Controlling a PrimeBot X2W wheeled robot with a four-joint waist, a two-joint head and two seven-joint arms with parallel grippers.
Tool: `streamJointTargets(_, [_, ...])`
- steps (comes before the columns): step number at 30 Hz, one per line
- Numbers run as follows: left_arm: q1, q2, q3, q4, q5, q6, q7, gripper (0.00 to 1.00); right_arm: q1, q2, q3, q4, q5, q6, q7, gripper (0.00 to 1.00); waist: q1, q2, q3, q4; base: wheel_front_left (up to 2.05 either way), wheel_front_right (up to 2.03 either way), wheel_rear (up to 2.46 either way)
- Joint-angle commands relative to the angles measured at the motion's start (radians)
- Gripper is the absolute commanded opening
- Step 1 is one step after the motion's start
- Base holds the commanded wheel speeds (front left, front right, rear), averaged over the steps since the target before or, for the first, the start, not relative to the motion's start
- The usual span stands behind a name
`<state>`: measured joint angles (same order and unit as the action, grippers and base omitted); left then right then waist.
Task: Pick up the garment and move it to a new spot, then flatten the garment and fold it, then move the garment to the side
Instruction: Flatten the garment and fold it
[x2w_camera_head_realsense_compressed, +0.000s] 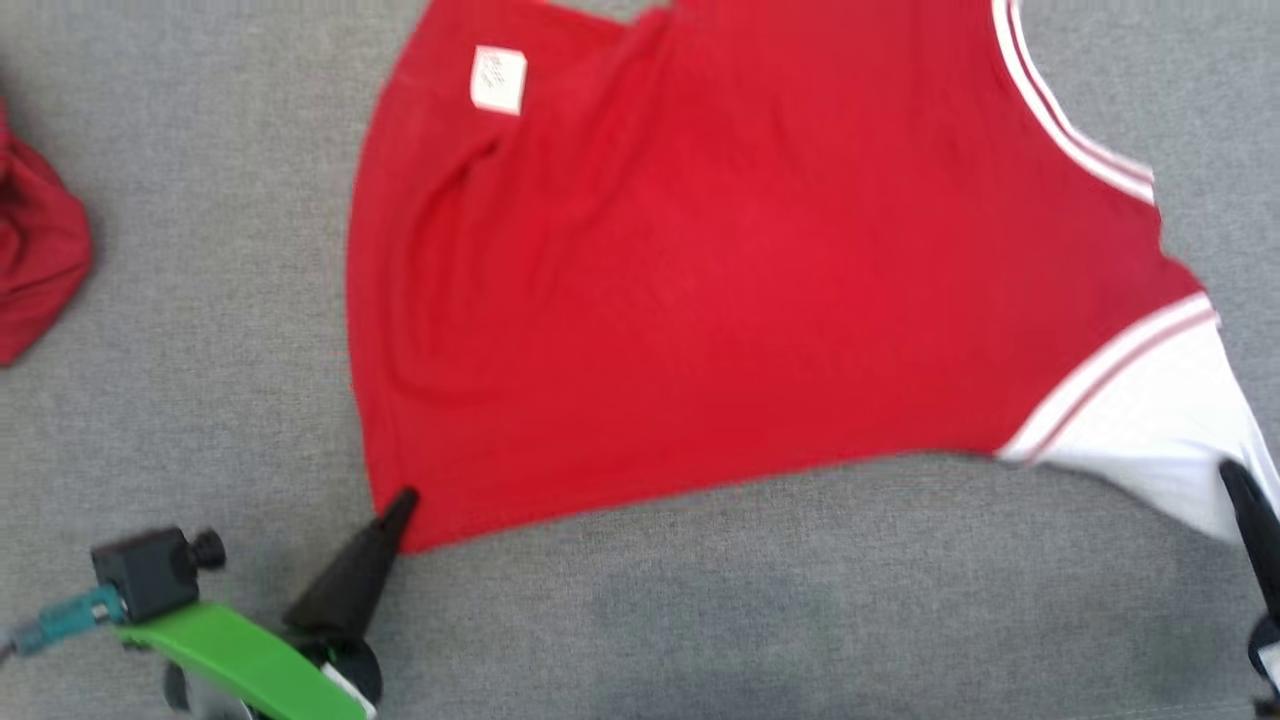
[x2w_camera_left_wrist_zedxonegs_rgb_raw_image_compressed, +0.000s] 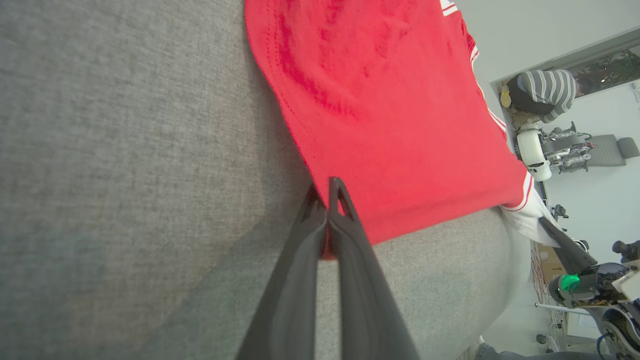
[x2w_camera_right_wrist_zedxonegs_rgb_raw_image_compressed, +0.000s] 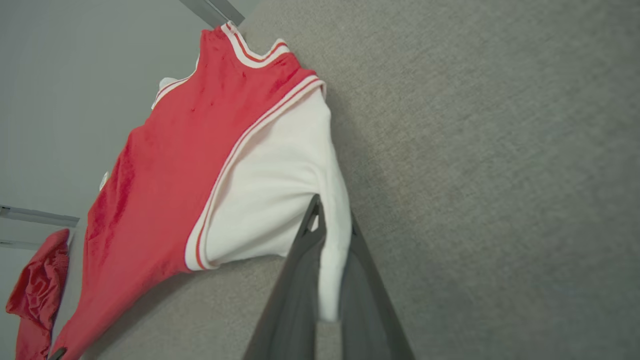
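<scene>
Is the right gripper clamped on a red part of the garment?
No: the right gripper pinches the white sleeve of the garment.

Grey fabric surface (x2w_camera_head_realsense_compressed: 200, 250), crumpled red cloth (x2w_camera_head_realsense_compressed: 35, 250) — perhaps clothing

Place: a robotics lab or test room
Walls: plain pale walls (x2w_camera_left_wrist_zedxonegs_rgb_raw_image_compressed: 590, 210) and a wide framed opening
Work surface: a broad counter (x2w_camera_left_wrist_zedxonegs_rgb_raw_image_compressed: 125, 150) covered in grey woven fabric
Equipment: a white machine (x2w_camera_left_wrist_zedxonegs_rgb_raw_image_compressed: 532, 155) with dark jointed parts, standing across the room
Furniture: a grey office chair (x2w_camera_left_wrist_zedxonegs_rgb_raw_image_compressed: 607, 150) beside that machine
People: a person (x2w_camera_left_wrist_zedxonegs_rgb_raw_image_compressed: 547, 92) in a striped top, bent over close to the machine
</scene>
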<state>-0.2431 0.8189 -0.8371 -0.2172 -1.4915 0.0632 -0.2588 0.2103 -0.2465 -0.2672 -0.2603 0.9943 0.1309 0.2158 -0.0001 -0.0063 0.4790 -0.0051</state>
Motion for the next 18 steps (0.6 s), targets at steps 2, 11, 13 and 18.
streamJointTargets(2, [0.094, -0.030, 0.037, -0.028, -0.003, 0.006, -0.007, 0.00, 0.078, -0.009, -0.023, -0.018, 0.033, 0.000, -0.001, 0.00, 0.0001, 0.0063, -0.035, 0.008, 0.00, 0.00, 0.00])
streamJointTargets(11, [0.165, -0.011, 0.102, -0.123, 0.018, 0.031, 0.013, 0.00, 0.050, -0.040, 0.003, -0.065, 0.086, 0.000, 0.004, 0.00, 0.0001, 0.0063, -0.033, -0.005, 0.00, 0.00, 0.00])
streamJointTargets(13, [0.134, 0.007, 0.114, -0.153, 0.002, 0.045, 0.043, 0.00, 0.009, -0.052, 0.012, -0.064, 0.089, 0.000, 0.021, 0.00, 0.0001, 0.0063, -0.034, -0.005, 0.00, 0.00, 0.00])
streamJointTargets(18, [0.067, 0.045, 0.145, -0.214, -0.061, 0.094, 0.136, 0.00, -0.122, -0.073, 0.032, -0.042, 0.069, 0.000, 0.083, 0.00, 0.0001, 0.0063, -0.026, -0.016, 0.00, 0.00, 0.00])
